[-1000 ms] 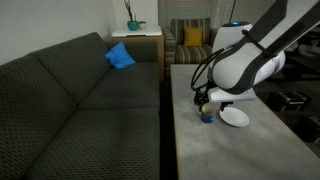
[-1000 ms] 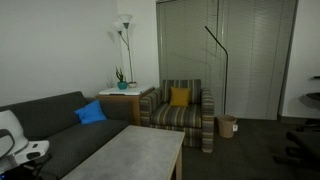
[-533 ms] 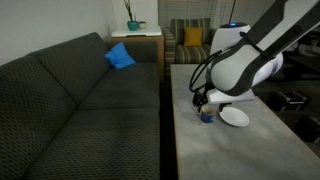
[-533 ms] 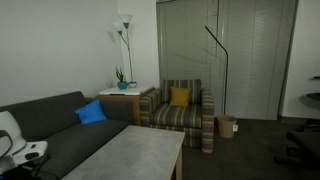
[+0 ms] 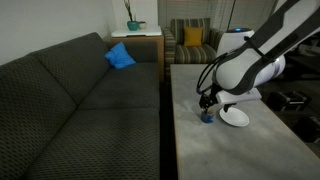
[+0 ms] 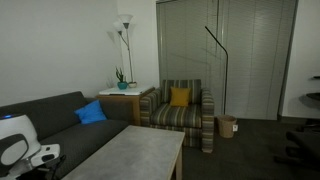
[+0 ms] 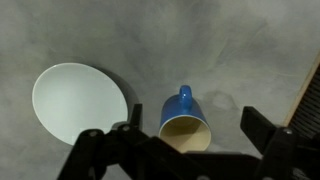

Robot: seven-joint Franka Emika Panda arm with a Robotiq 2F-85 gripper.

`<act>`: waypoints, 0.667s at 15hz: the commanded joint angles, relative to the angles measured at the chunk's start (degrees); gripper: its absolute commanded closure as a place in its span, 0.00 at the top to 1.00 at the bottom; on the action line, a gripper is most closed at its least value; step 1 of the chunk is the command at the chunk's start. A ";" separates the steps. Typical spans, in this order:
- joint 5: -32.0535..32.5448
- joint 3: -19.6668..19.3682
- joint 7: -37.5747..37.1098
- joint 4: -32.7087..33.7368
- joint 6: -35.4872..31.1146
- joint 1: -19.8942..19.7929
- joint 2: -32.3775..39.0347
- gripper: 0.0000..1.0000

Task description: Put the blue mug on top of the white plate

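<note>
Blue mug [image 7: 185, 115]: small, squat, dark blue outside, pale tan inside, handle turned away from the fingers [image 7: 262, 132]. Upright on grey worktop [image 7: 200, 40], just beside white plate [image 7: 78, 100], not touching. Fingers spread apart, one either side of the mug, not clamped. Bare worktop all round; a worktop edge close beyond one finger.

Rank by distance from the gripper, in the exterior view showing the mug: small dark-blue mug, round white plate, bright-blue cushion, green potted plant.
1. Dark-blue mug, directly below the gripper.
2. White plate, beside the mug.
3. Bright-blue cushion, on the sofa.
4. Potted plant, on the side table beyond.
</note>
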State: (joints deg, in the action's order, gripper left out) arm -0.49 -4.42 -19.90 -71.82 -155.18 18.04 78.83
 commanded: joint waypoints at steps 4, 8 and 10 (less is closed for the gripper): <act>-0.16 3.75 5.30 11.49 3.86 -3.69 8.77 1.00; 0.43 2.70 4.74 7.29 0.51 -2.58 6.35 1.00; 0.82 2.65 5.31 6.92 -0.23 -2.64 6.23 1.00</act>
State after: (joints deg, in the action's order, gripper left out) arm -0.28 -1.53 -16.14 -64.56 -153.96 15.50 85.06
